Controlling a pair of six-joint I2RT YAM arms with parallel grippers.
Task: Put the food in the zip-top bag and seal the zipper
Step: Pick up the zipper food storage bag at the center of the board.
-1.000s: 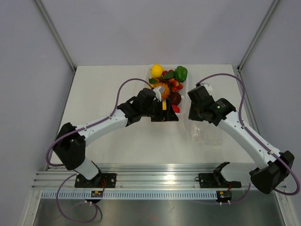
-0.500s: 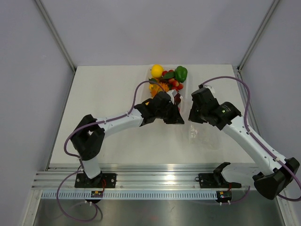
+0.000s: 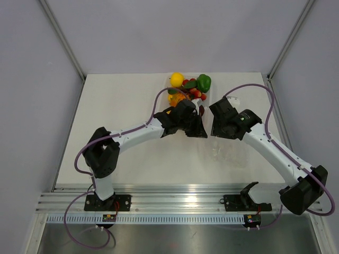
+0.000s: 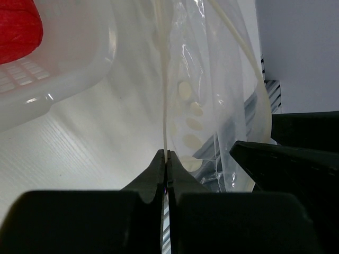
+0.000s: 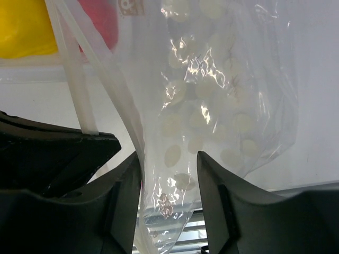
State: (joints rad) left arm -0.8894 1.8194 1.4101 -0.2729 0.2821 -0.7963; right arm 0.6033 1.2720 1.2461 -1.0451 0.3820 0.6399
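The zip-top bag point(image 3: 229, 152) is clear crinkly plastic with pale dots and hangs between the two grippers point(image 5: 222, 95). My left gripper point(image 4: 166, 154) is shut on the thin white zipper point(image 4: 164, 106) at the bag's mouth. My right gripper point(image 5: 169, 159) is open, with bag film loose between its fingers. In the top view the left gripper point(image 3: 200, 131) and right gripper point(image 3: 215, 129) stand close together, just in front of the food. The food lies at the back, among it a yellow lemon point(image 3: 176, 79), a green pepper point(image 3: 204, 82) and red pieces point(image 3: 197, 94).
A rigid white-translucent tray point(image 4: 79, 58) holds the food, just behind and left of the bag's mouth. A red piece point(image 4: 16, 26) shows in it. The left arm point(image 3: 132, 135) reaches across the table's middle. Grey walls close in both sides.
The left gripper has moved right from the tray to the bag's mouth and shut on the zipper strip. The right gripper has opened, letting go of the bag.
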